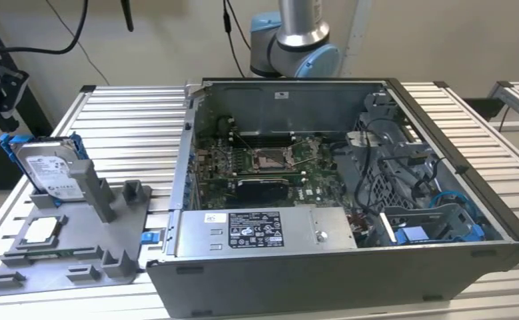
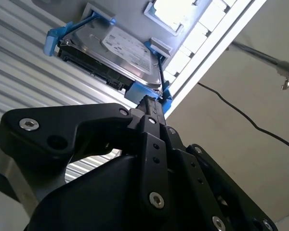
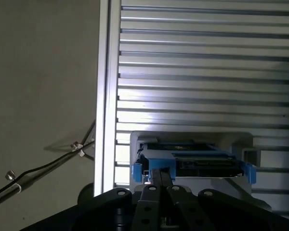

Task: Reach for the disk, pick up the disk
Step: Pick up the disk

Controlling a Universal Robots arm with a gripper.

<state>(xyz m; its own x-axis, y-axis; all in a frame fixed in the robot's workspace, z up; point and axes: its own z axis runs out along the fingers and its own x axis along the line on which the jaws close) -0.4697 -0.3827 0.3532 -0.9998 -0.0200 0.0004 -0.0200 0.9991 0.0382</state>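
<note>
Gripper jaws are pressed together, the disk just ahead of its tips; advancing unopened could ram the blue bracket and topple it.

The arm was a silver-grey metal tube set into a rounded joint housing with pale blue caps. In both wrist views the gripper was matt black throughout. It was built of flat, round-ended link bars that overlapped and narrowed toward its tip. Silver screw heads sat in recessed holes at the pivots, and small unfilled holes dotted the bars. A broad, smooth black body lay behind the links. A thin black cable hung beside the tube, possibly the arm's own.
</note>
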